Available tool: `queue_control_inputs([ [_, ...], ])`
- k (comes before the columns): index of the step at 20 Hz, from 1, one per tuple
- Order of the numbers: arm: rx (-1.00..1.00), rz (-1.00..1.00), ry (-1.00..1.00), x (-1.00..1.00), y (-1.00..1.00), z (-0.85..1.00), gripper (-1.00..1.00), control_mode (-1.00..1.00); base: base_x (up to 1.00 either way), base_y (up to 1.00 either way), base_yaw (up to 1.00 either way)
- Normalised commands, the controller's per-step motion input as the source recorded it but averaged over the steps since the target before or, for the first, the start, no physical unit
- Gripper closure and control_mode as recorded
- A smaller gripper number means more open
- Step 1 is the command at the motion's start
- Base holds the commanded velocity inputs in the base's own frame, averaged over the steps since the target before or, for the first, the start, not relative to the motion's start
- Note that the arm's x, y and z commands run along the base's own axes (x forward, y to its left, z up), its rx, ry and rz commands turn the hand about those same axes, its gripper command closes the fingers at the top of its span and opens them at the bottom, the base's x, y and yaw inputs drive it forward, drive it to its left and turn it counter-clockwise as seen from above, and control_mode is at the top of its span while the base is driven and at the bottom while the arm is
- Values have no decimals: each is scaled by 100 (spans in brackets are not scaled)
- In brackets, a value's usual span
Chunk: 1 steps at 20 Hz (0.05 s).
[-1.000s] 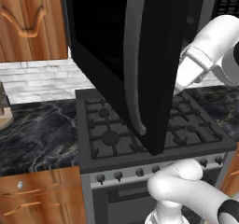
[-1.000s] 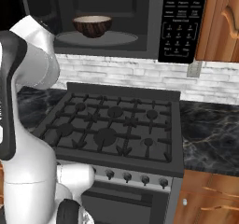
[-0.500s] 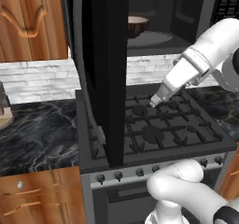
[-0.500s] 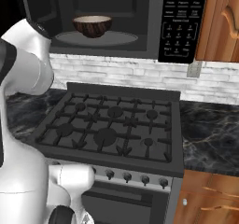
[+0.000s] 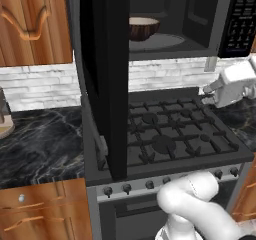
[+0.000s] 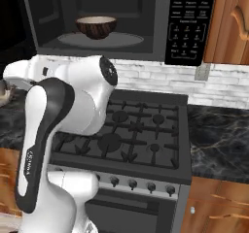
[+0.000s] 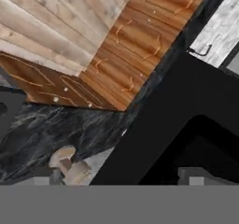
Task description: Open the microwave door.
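The microwave door (image 5: 107, 79) stands swung wide open to the left and shows almost edge-on, its grey bar handle (image 5: 98, 140) low on the near edge. In the hand view the door is a black glossy panel (image 7: 179, 101) with a dark window. The open cavity (image 5: 172, 19) holds a brown bowl (image 5: 144, 27) on the turntable; the right base view shows the bowl (image 6: 96, 26) too. My gripper (image 5: 207, 95) hovers open over the stove's right side, well clear of the door and holding nothing. Its fingertips (image 7: 46, 175) stand far apart around the gripper's centre (image 7: 122, 175).
A black gas stove (image 5: 170, 134) with knobs sits under the microwave. Black marble counters (image 5: 35, 144) flank it. The microwave's keypad (image 6: 187, 23) is right of the cavity. Wooden cabinets (image 5: 30, 24) hang at left and right (image 6: 233, 23). A tan jar (image 7: 70, 167) stands on the left counter.
The door swung from half open to fully open on the left. My gripper left the door and drew back right, over the stove's right side, its jaws staying wide.
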Motion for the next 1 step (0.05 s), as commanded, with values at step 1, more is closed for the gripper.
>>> queue_control_inputs([
  [1,27,-62,0,69,-100,-41,-100,-100,0,0,0],
])
